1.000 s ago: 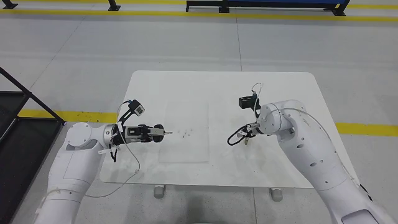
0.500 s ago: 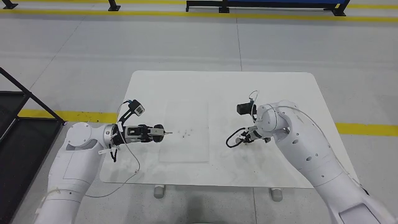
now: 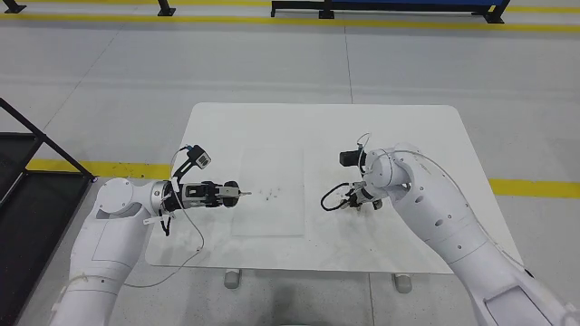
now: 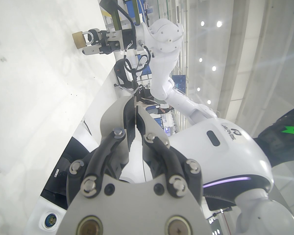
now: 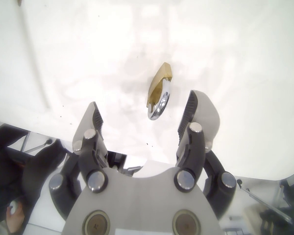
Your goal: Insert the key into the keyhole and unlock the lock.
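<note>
On the counter [image 3: 417,136] toward my right side, the padlock [image 5: 159,91] lies with its shackle [image 5: 161,106] just between my right fingers [image 5: 198,108], which stand spread wide and touch nothing. My left fingers [image 4: 147,125] are pinched shut on the key [image 4: 135,103], well apart from the lock. I judge the grasp comes first. I should centre the lock, since it sits nearer one pad, then close firmly and leave its keyhole end free toward the key.

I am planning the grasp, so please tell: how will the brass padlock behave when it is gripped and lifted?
The padlock looks solid brass, so probably stiff and heavy for its size. Its chrome shackle is polished, likely slippery when gripped. The boxy body should not roll.
</note>
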